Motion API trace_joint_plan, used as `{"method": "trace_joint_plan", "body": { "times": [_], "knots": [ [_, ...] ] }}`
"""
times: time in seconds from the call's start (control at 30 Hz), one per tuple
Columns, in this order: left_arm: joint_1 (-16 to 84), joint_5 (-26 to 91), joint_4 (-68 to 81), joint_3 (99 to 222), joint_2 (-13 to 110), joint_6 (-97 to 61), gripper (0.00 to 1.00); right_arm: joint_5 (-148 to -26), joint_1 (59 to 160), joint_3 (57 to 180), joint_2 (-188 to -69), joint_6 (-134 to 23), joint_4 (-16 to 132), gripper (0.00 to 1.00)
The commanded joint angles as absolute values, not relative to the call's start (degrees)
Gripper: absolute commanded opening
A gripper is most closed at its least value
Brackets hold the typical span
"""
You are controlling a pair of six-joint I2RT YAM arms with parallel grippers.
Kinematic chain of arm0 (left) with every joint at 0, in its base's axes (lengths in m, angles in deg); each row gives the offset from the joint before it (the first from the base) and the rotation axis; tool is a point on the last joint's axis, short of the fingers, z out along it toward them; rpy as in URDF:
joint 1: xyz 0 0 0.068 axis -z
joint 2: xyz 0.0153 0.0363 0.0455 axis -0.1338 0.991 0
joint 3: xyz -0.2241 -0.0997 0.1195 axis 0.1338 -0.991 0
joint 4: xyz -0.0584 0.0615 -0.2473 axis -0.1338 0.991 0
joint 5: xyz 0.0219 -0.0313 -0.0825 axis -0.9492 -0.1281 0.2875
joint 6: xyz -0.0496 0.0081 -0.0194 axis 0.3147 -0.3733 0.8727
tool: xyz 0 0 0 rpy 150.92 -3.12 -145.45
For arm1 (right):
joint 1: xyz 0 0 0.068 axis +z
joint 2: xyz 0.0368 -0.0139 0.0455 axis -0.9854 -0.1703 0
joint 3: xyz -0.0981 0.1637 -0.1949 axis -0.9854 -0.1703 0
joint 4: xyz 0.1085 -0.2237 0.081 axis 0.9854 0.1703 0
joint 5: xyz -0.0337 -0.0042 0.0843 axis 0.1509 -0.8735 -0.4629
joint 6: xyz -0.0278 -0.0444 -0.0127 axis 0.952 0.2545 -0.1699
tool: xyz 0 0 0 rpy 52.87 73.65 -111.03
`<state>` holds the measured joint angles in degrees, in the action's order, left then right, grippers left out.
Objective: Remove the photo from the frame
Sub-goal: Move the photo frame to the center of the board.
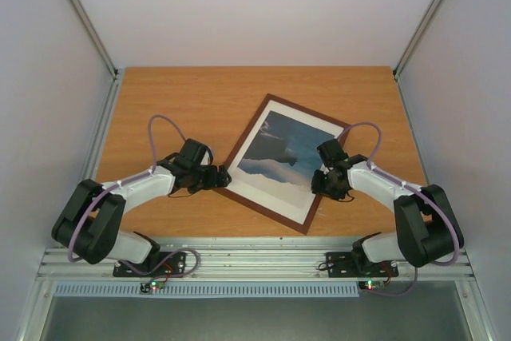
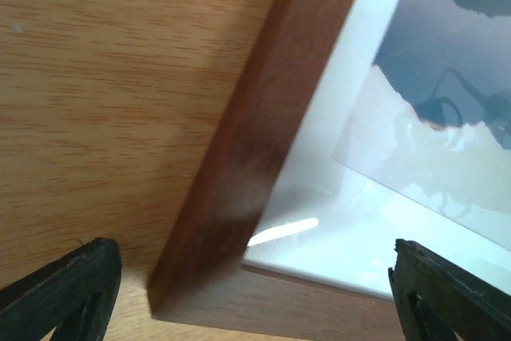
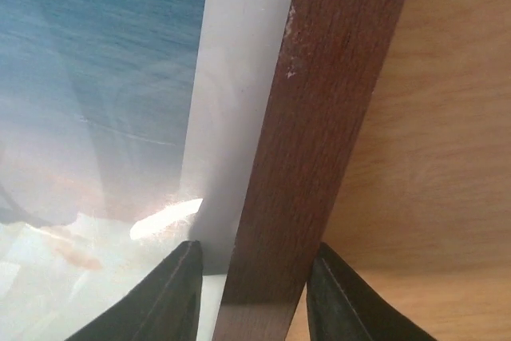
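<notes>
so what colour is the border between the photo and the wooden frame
White, a plain band between the photo and the reddish-brown frame; clearest in the top external view.

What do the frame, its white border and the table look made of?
Frame: dark reddish-brown wood, satin finish, visible grain, small chips. White border: probably a matte mat board; glare streaks suggest a glossy pane over it. Table: orange wood-grain surface, possibly laminate.

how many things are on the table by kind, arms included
robot arms: 2, the left gripper at the frame's left corner, the right gripper over its right rail
picture frames: 1, the frame, dark red-brown wood
photos: 1, the photo, blue and white, inside the frame
total: 4
</notes>
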<state>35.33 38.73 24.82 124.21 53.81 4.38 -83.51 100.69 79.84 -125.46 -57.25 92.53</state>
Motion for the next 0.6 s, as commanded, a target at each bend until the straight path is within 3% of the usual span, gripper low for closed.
{"method": "trace_joint_plan", "body": {
  "times": [0.0, 0.3, 0.57],
  "knots": [
    [36.21, 41.00, 23.98, 121.46, 53.54, 4.81, 0.93, -84.90, 100.32, 82.75, -129.55, -53.93, 89.89, 0.34],
    [36.25, 38.30, 29.83, 118.71, 42.58, 5.44, 0.94, -83.77, 100.15, 91.15, -138.08, -44.67, 90.58, 0.11],
    [36.04, 28.90, 39.08, 119.52, 34.64, 4.20, 0.99, -87.81, 100.17, 97.80, -143.42, -37.53, 91.31, 0.01]
  ]
}}
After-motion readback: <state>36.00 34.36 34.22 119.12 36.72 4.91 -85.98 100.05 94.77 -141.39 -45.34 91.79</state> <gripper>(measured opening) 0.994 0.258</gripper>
